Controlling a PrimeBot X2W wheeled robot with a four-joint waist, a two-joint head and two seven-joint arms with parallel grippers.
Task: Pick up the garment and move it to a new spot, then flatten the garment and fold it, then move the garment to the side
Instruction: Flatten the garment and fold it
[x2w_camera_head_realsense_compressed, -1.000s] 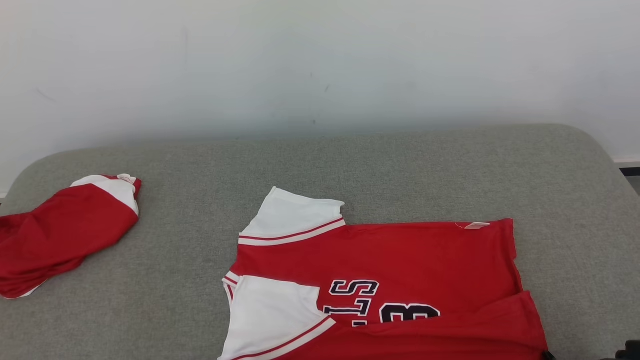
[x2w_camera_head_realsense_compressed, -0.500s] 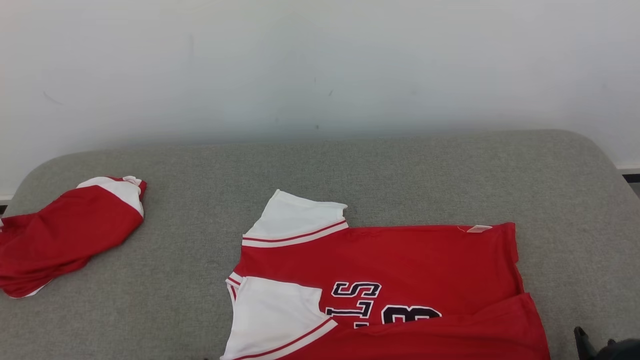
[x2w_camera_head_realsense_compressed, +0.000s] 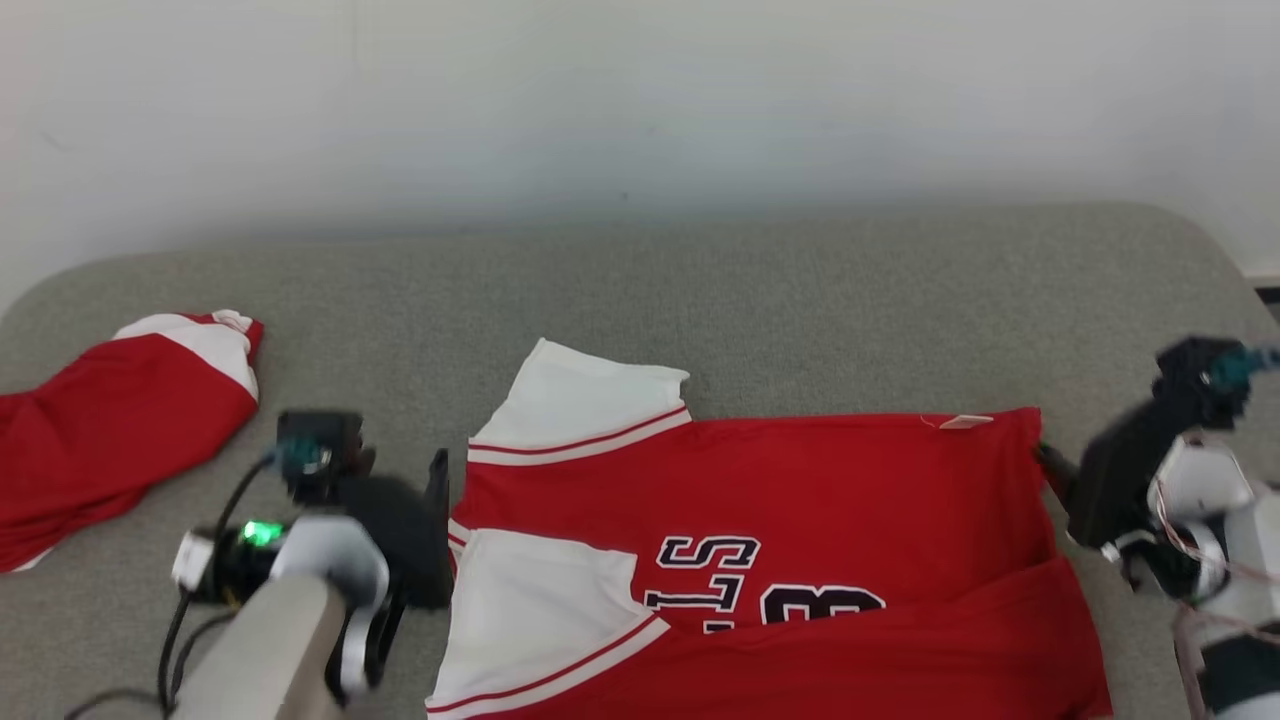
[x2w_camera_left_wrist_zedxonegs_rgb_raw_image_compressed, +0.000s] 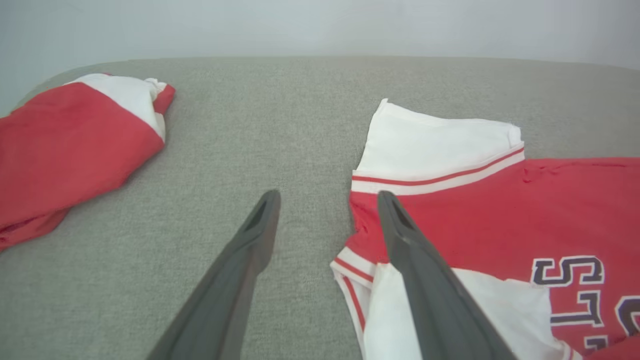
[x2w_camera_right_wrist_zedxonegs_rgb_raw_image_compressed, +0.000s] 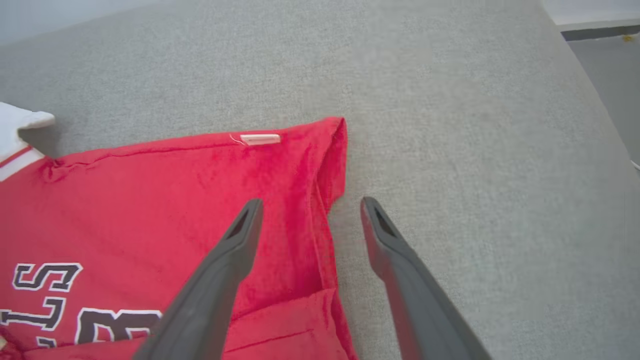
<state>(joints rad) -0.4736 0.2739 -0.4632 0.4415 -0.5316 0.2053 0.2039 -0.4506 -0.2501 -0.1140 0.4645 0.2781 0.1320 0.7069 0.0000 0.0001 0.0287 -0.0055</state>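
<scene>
Both arms have come in: the left hand (x2w_camera_left_wrist_zedxonegs_rgb_raw_image_compressed: 327, 200), wide and empty, straddles the left edge of the red-and-white lettered fabric jersey (x2w_camera_head_realsense_compressed: 800, 490); the right hand (x2w_camera_right_wrist_zedxonegs_rgb_raw_image_compressed: 311, 202), equally wide, straddles its right edge. Lying flat on the near part of the grey padded surface (x2w_camera_head_realsense_compressed: 800, 300), the jersey looks ready for folding.

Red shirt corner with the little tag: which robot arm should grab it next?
Right, I think. The right fingers are open on either side of the edge of the shirt, just below the tag. The left fingers are at the other end, by the white sleeve.
</scene>
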